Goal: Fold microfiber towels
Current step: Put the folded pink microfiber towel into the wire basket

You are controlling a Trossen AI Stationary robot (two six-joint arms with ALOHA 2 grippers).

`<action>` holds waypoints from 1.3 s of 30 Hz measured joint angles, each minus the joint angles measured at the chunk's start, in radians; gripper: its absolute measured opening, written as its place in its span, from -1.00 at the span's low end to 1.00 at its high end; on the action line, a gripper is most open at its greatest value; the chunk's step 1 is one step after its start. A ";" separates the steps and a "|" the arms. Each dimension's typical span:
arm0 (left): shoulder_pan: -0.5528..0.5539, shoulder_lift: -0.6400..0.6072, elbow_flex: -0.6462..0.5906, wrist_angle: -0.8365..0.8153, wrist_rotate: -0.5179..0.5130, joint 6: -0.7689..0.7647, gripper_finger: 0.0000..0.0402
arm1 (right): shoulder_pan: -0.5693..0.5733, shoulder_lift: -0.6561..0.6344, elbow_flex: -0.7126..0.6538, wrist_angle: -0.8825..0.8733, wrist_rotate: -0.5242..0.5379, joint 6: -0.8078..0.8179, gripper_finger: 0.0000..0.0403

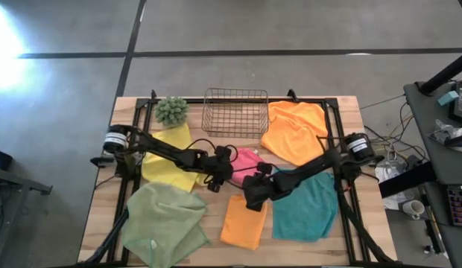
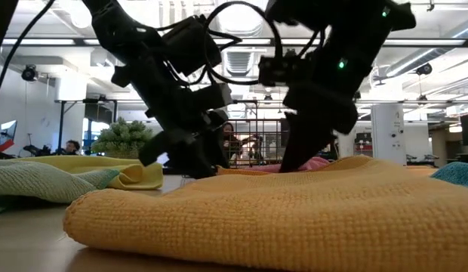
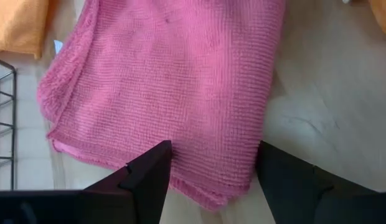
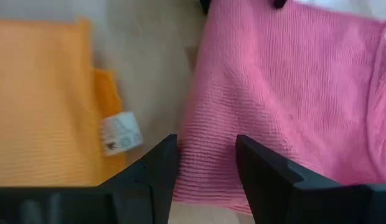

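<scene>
A pink towel [image 1: 247, 159] lies flat on the table's middle, between my two grippers. My left gripper [image 1: 215, 179] is open at its left side, pointing down, one finger on each side of a folded corner [image 3: 211, 186]. My right gripper [image 1: 254, 196] is open over the towel's near edge [image 4: 205, 180], fingers down on either side of it. A folded orange towel [image 1: 244, 221] with a white label [image 4: 121, 134] lies just near of it. Yellow [image 1: 168, 158], sage green [image 1: 162, 220], teal [image 1: 307, 207] and another orange towel [image 1: 294, 131] lie spread around. My left gripper has its two fingers [image 3: 149, 180] astride the pink towel's corner from above; I cannot tell whether they touch the cloth. My right gripper has its fingers [image 4: 157, 168] astride the pink towel's near edge from above; I cannot tell whether they touch it.
A copper wire basket [image 1: 235, 112] stands at the far middle, and a spiky green ball plant [image 1: 171, 110] to its left. Black frame rails [image 1: 337, 134] run along the table's sides. Bare wood [image 1: 216, 216] shows between the sage green towel and the folded orange one.
</scene>
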 joint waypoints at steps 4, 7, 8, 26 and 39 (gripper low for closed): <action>0.003 0.017 0.000 0.037 0.000 0.000 -0.09 | -0.004 0.015 -0.001 -0.004 -0.002 0.037 -0.23; 0.003 0.025 0.000 0.056 0.000 0.000 -0.29 | -0.007 0.015 -0.001 -0.014 0.000 0.057 -0.24; 0.004 0.026 -0.001 0.057 -0.001 0.000 -0.37 | -0.010 0.015 -0.002 -0.021 0.001 0.069 -0.25; 0.001 -0.017 0.016 -0.029 0.003 0.000 -0.99 | -0.043 0.006 0.003 -0.043 -0.051 0.114 -0.95; -0.004 -0.172 0.131 -0.378 0.052 -0.024 -1.00 | -0.020 -0.010 0.291 -0.346 0.052 0.113 -0.96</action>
